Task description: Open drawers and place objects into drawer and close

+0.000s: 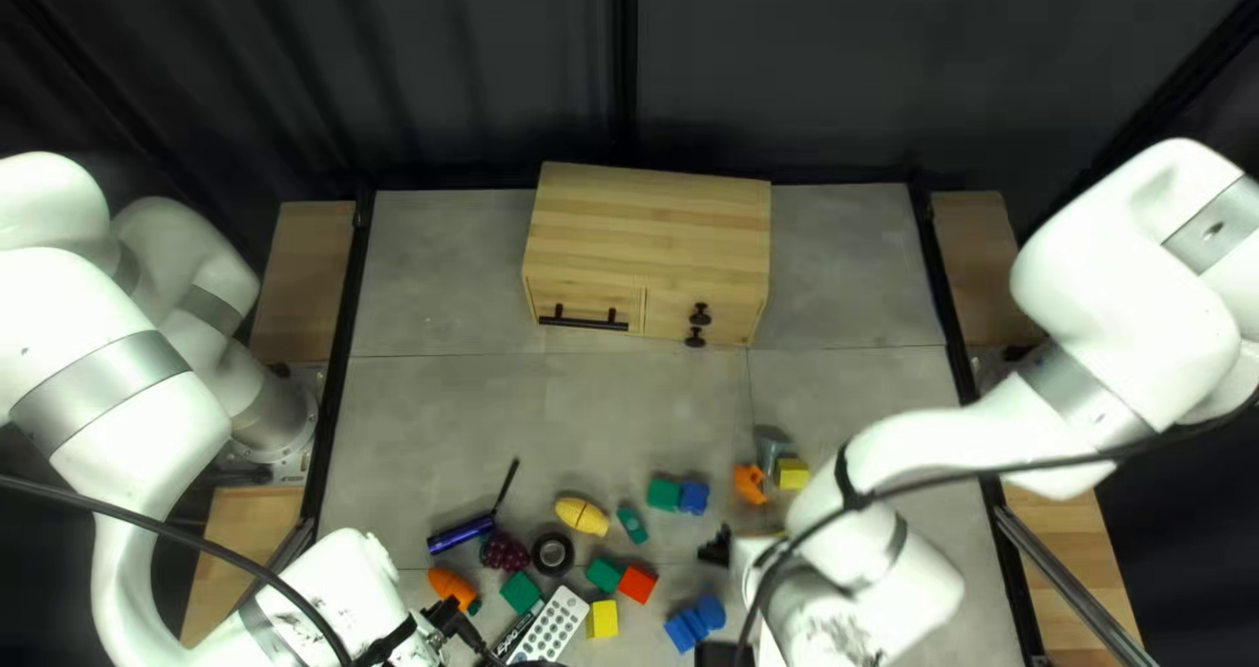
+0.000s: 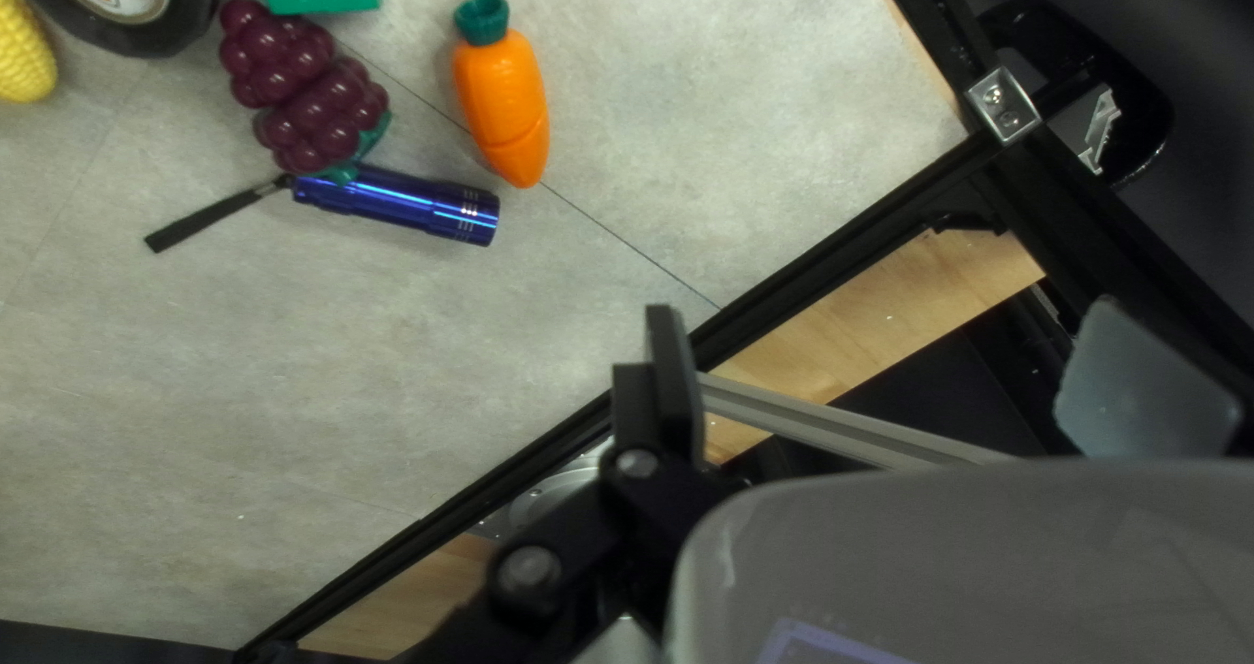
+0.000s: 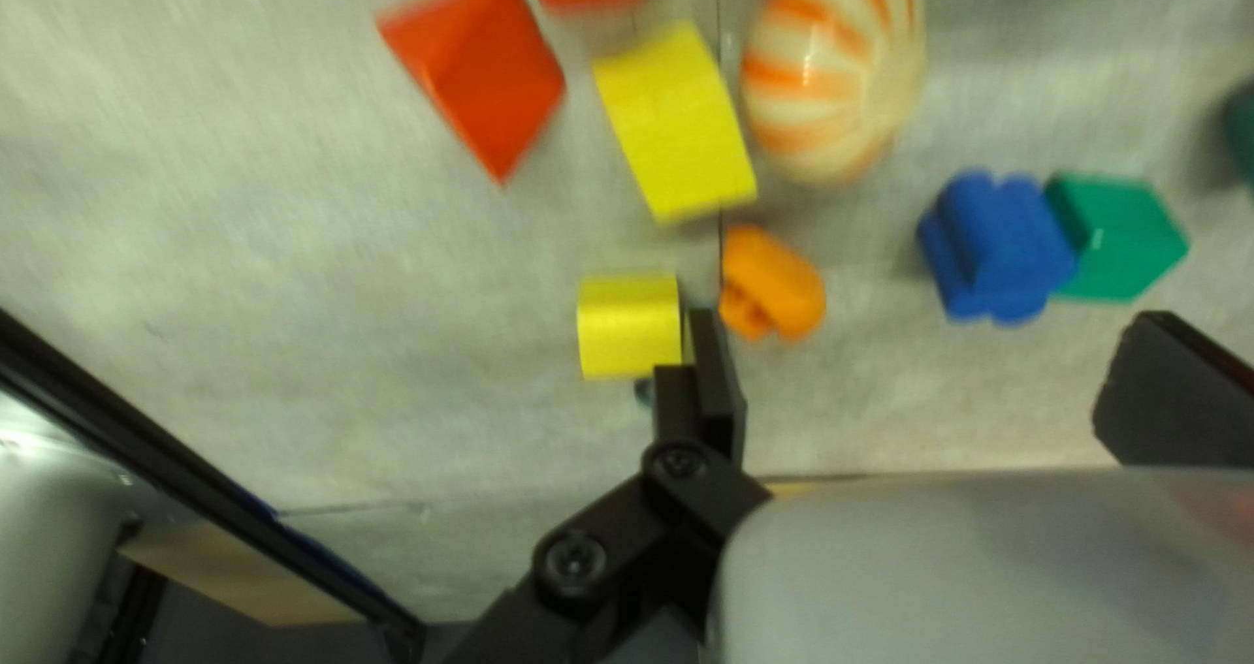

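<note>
Left gripper (image 2: 895, 351) and right gripper (image 3: 934, 344) gape wide, empty, probably because the far, boxy pale-wood cabinet (image 1: 645, 221) needs opening first.

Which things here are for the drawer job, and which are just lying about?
For the job:
wooden cabinet
its bar handle
probably carrot, grapes, flashlight, red block, though the task names none

Just around:
dark curtain
black rail

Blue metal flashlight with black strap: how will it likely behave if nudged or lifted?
The blue metal flashlight will probably roll, being a cylinder on its side, though the purple bumpy grape cluster beside one end may check it. The glossy barrel could slip; the thin strap likely dangles when lifted.
</note>
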Controlling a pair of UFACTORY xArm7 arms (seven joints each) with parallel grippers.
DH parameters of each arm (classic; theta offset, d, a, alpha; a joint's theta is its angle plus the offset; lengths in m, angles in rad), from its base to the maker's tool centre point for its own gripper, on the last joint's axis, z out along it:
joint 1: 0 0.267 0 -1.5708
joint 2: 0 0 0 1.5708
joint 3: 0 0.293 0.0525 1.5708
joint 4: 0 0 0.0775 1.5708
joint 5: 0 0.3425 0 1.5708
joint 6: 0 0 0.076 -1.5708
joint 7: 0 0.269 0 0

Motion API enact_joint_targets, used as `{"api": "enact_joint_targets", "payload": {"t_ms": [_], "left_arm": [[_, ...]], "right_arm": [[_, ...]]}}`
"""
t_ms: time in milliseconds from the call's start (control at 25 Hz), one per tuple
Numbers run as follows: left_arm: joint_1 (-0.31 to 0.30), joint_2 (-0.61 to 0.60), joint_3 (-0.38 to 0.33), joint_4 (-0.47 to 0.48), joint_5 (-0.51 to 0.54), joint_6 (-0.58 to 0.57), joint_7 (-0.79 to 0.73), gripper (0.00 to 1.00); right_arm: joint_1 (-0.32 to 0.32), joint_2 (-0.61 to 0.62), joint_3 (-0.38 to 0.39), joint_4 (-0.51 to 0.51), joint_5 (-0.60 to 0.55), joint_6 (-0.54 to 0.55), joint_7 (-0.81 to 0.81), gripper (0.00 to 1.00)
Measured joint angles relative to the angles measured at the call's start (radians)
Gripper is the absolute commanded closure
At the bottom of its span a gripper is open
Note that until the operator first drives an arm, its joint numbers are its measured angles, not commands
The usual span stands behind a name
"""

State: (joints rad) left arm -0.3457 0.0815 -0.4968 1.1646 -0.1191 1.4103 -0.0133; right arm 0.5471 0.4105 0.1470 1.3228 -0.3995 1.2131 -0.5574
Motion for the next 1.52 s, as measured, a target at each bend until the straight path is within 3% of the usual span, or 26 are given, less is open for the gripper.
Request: {"api": "enact_joint_targets", "payload": {"t_ms": [120,280,600,800,1080,1520], "left_arm": [[0.0,0.0,0.0,0.0,0.0,0.0,0.0,0.0],[0.0,0.0,0.0,0.0,0.0,0.0,0.0,0.0],[0.0,0.0,0.0,0.0,0.0,0.0,0.0,0.0],[0.0,0.0,0.0,0.0,0.0,0.0,0.0,0.0],[0.0,0.0,0.0,0.0,0.0,0.0,0.0,0.0],[0.0,0.0,0.0,0.0,0.0,0.0,0.0,0.0]], "right_arm": [[0.018,0.05,0.005,0.059,0.002,0.006,0.021,0.0],[0.017,0.063,0.003,0.06,0.017,-0.014,0.053,0.0],[-0.039,-0.069,-0.036,-0.084,0.08,-0.06,0.165,0.0],[-0.073,-0.127,-0.069,-0.148,0.027,-0.051,0.108,0.0],[-0.155,-0.131,-0.135,-0.244,-0.053,-0.15,0.017,0.0],[-0.219,-0.096,-0.189,-0.257,-0.118,-0.208,-0.067,0.0]]}}
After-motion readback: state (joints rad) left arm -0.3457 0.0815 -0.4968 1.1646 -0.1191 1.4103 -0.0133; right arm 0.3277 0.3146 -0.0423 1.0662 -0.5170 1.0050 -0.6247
